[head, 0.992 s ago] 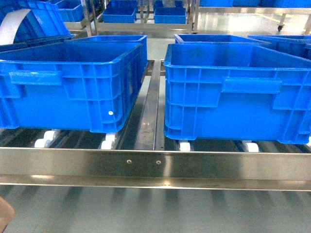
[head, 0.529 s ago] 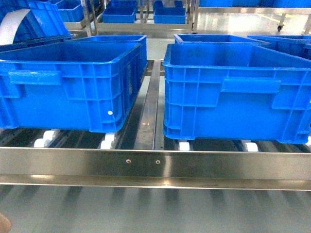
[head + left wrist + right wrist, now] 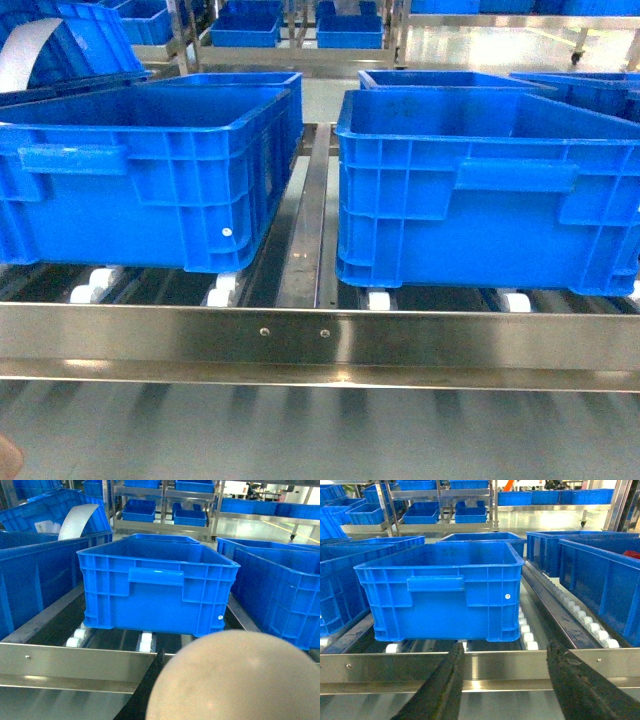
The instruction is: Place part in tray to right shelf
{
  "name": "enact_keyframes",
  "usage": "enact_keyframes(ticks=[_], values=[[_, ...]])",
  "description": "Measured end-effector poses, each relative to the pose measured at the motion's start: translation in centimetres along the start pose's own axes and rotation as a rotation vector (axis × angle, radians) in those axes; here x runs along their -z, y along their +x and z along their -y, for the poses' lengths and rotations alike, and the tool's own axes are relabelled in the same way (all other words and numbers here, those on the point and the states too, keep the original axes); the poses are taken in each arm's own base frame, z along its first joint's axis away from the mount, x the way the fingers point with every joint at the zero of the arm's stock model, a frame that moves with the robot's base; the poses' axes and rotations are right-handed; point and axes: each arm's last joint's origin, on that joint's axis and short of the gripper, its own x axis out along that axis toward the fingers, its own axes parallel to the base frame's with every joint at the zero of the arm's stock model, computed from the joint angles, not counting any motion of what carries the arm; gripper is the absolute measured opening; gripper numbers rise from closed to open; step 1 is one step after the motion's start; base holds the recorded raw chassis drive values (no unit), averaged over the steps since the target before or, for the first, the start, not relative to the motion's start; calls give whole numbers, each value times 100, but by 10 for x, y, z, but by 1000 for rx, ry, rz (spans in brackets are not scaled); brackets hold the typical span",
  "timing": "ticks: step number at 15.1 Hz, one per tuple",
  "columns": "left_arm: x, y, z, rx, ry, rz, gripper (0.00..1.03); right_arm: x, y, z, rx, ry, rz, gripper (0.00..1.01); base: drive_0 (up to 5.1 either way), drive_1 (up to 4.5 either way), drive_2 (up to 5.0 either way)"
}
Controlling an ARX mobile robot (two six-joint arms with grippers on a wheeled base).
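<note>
Head view: the right shelf (image 3: 320,340) is shiny steel with white rollers, carrying big blue crates (image 3: 480,185).

Left wrist view: a round beige tray (image 3: 235,677) fills the corner; the left grip cannot be told.

Right wrist view: the right gripper (image 3: 502,680) is spread wide and bare, the shelf rail just ahead.

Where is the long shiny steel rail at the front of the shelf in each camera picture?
Head: the front rail runs across the whole width, below the middle.
Left wrist: lower left, its right end hidden by a blurred beige object.
Right wrist: across the bottom, behind the open right gripper.
Shared landmark: the white rollers just behind the rail, under the blue crates.
</note>
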Motion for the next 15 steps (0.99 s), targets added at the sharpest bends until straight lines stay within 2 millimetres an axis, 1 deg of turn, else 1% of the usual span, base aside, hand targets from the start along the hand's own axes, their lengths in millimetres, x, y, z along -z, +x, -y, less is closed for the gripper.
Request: enact_keyframes(ticks=[1,2,3,4,5,6,15], values=[[0,0,0,0,0,0,12,0,0,0,0,0,0,62,0,0,0],[0,0,0,0,0,0,12,0,0,0,0,0,0,71,0,0,0],[0,0,0,0,0,0,12,0,0,0,0,0,0,84,0,0,0],[0,0,0,0,0,0,12,0,0,0,0,0,0,93,0,0,0],[0,0,0,0,0,0,12,0,0,0,0,1,0,100,0,0,0],[0,0,0,0,0,0,12,0,0,0,0,2,0,97,0,0,0],[0,0,0,0,0,0,12,0,0,0,0,3,0,98,0,0,0]])
